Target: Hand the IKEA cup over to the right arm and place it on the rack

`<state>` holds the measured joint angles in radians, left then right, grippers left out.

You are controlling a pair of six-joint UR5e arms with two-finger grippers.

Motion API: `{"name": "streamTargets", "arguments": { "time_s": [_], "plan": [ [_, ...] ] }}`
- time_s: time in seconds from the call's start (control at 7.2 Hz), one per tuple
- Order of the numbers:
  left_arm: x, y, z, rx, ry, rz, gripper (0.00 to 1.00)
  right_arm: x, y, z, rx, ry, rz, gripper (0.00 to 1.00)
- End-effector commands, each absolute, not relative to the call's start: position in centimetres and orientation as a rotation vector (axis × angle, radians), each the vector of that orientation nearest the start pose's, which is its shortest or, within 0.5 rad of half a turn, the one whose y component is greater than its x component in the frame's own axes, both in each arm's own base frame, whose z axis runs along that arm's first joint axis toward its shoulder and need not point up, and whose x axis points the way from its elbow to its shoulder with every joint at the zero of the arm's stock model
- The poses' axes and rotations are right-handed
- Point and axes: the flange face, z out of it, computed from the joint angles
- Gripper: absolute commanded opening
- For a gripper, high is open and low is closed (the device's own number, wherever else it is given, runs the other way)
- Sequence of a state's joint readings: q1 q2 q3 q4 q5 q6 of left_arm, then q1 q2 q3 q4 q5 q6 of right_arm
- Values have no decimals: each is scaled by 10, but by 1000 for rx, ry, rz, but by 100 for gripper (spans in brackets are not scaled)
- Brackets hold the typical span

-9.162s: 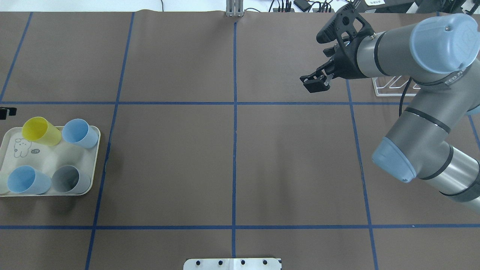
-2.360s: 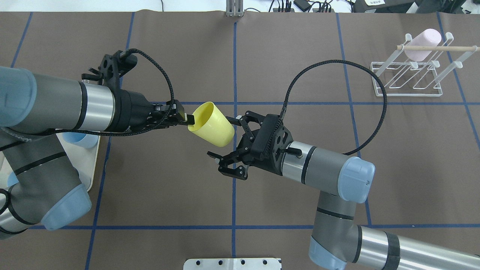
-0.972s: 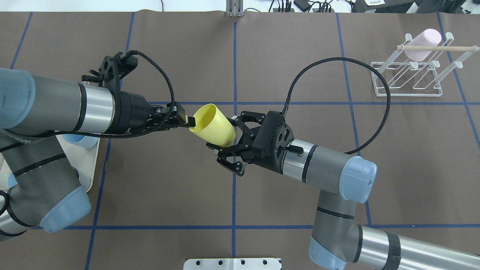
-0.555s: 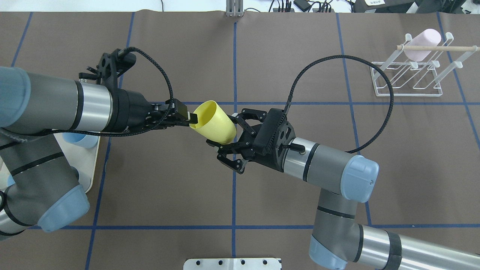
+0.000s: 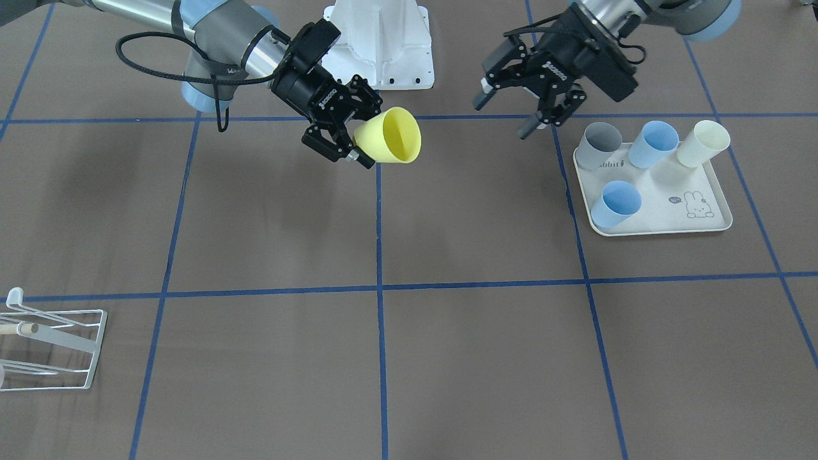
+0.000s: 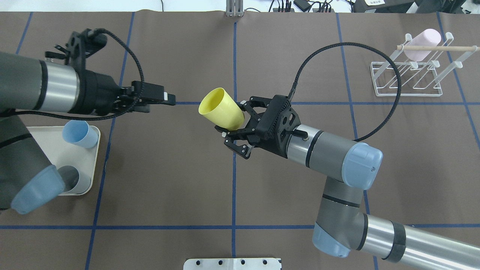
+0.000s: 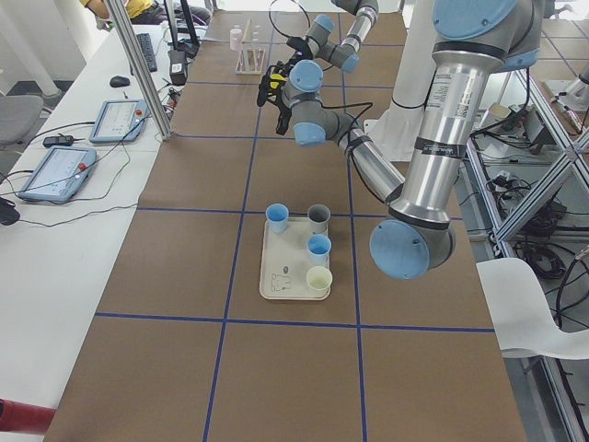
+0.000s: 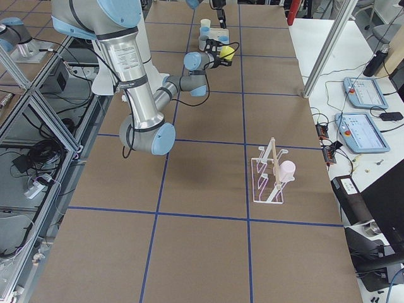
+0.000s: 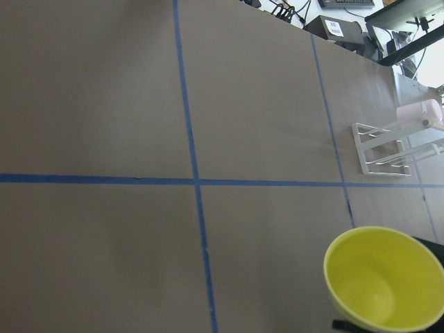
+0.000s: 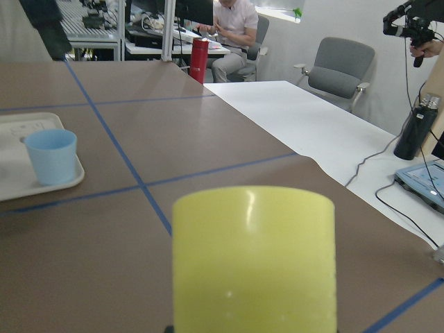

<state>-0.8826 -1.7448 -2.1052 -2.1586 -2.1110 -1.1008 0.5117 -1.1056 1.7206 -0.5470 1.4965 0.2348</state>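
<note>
While the yellow cup (image 6: pixel 219 112) hangs in the air over the middle of the table (image 6: pixel 168 180), I judge the hand-over finished. The right fingers (image 6: pixel 236 144) pinch the cup's narrow base end from two sides, and its open mouth points toward the left arm. In the front view the left fingers (image 5: pixel 533 122) are spread, hold nothing and stand well apart from the cup's rim, up near the tray (image 5: pixel 664 199) with the spare cups.

From my console I take this cup for thin moulded plastic: very light, fairly stiff at the base, and springier toward the rim. The wall looks smooth and it tapers, so a hard squeeze could push it out of the pinch toward the narrow end. A grip that bites too high would bow the wall. The base is the right place to hold it, I think, because the bottom disc braces the wall there. That grip also leaves the mouth free.

What remains is the carry to the rack (image 6: pixel 407 71), which stands well apart at the far right of the table. A pink cup (image 6: pixel 423 39) already sits on it under the wooden rod. I would swing slowly and pick a free prong beside the pink cup. I would not spread the fingers until the rack bears the cup.
</note>
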Motion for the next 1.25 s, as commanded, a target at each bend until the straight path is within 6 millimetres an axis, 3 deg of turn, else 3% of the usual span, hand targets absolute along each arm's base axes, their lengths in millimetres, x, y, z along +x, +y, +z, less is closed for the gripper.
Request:
{"name": "streamTargets", "arguments": {
  "time_s": [0.0,0.28,0.42,0.56,0.69,0.97,1.11],
  "plan": [
    [151,-423,329,558,1027,123,100,-396,-474,209,1239,-697,-750,31],
    [44,-427,403,653,844,276,100,-315,-511,200,1126,-390,-916,27],
    [0,-432,438,671,805,314,100,-276,-535,210,1098,-230,-1024,27],
    [-19,-434,463,665,804,343,100,-243,-556,232,1049,-39,-1192,26],
    [-19,-428,470,653,816,349,100,-213,-573,247,978,127,-1348,27],
    [-19,-427,471,649,820,343,100,-176,-610,284,781,461,-1569,26],
    [-19,-426,470,652,820,344,100,-169,-628,309,670,563,-1672,28]
  ]
}}
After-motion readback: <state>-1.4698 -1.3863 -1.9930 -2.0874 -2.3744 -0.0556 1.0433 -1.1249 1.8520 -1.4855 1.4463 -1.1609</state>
